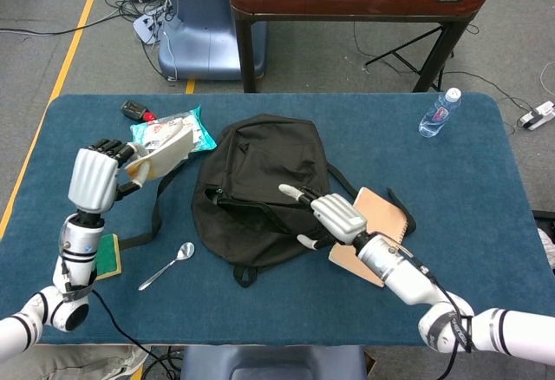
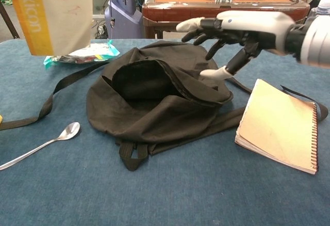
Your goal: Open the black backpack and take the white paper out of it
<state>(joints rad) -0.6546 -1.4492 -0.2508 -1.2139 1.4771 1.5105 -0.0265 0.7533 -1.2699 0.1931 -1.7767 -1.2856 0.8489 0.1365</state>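
The black backpack (image 1: 260, 185) lies slumped in the middle of the blue table, its mouth (image 2: 142, 79) gaping open toward me. My left hand (image 1: 94, 179) is raised at the left and grips the white paper (image 1: 163, 156), a sheet with a yellow band (image 2: 54, 12), clear of the bag and above the table. In the chest view only a fingertip of that hand shows at the top left corner. My right hand (image 1: 332, 217) hovers over the bag's right side with its fingers spread and nothing in it (image 2: 234, 32).
A spiral notebook (image 1: 373, 232) lies right of the bag. A spoon (image 1: 173, 258) and a green sponge (image 1: 106, 257) sit at the front left, a snack packet (image 1: 186, 128) behind the paper, a water bottle (image 1: 440, 113) at the far right. The bag's strap (image 2: 56, 89) trails left.
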